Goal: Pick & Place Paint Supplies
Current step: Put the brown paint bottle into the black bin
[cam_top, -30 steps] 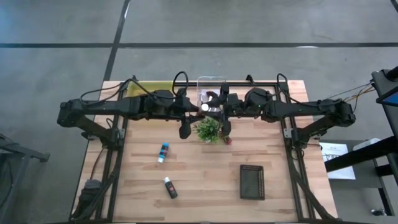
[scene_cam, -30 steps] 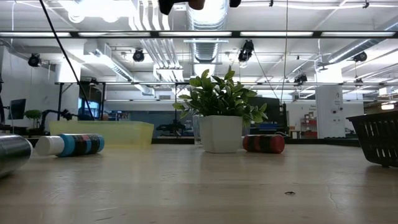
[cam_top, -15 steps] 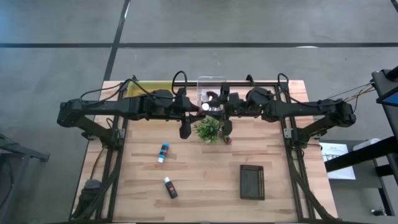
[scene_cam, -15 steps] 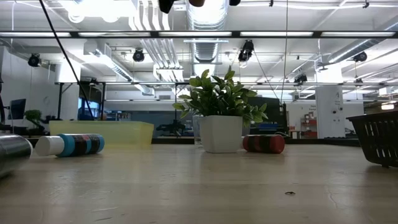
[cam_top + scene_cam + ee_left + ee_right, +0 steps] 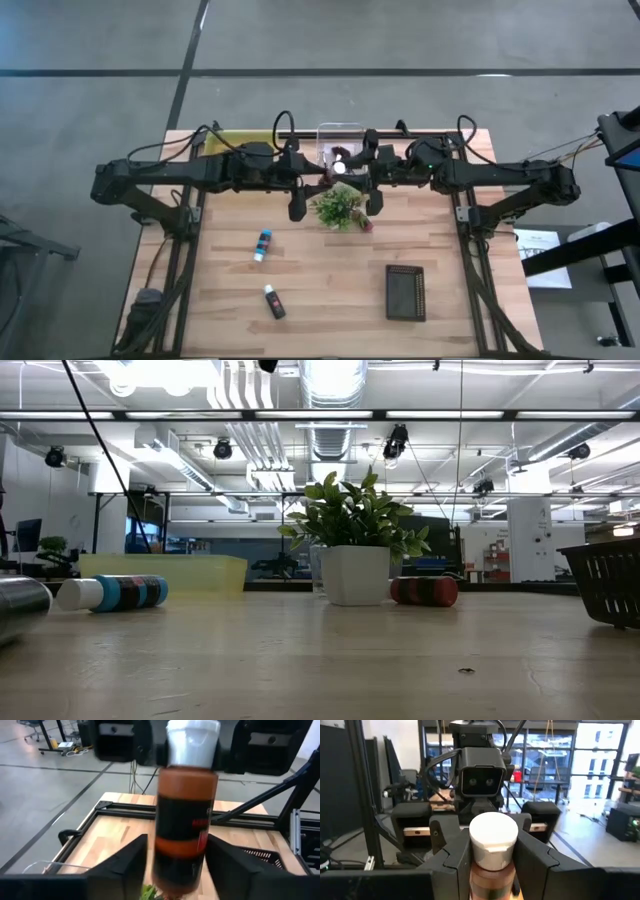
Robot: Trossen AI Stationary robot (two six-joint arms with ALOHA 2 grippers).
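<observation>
While held, brown paint tube point(image 5: 186, 815), red lettering likely unreadable

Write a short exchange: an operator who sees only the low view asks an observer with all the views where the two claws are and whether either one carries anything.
Operator: My low view shows no claws at all. Where are they?
Observer: The left claw and the right claw face each other, close together, up above the potted plant.
Operator: Is anything carried up there?
Observer: Yes. The right claw is clamped on the white-capped end of a brown paint tube, and the tube's other end reaches toward the left claw.
</observation>
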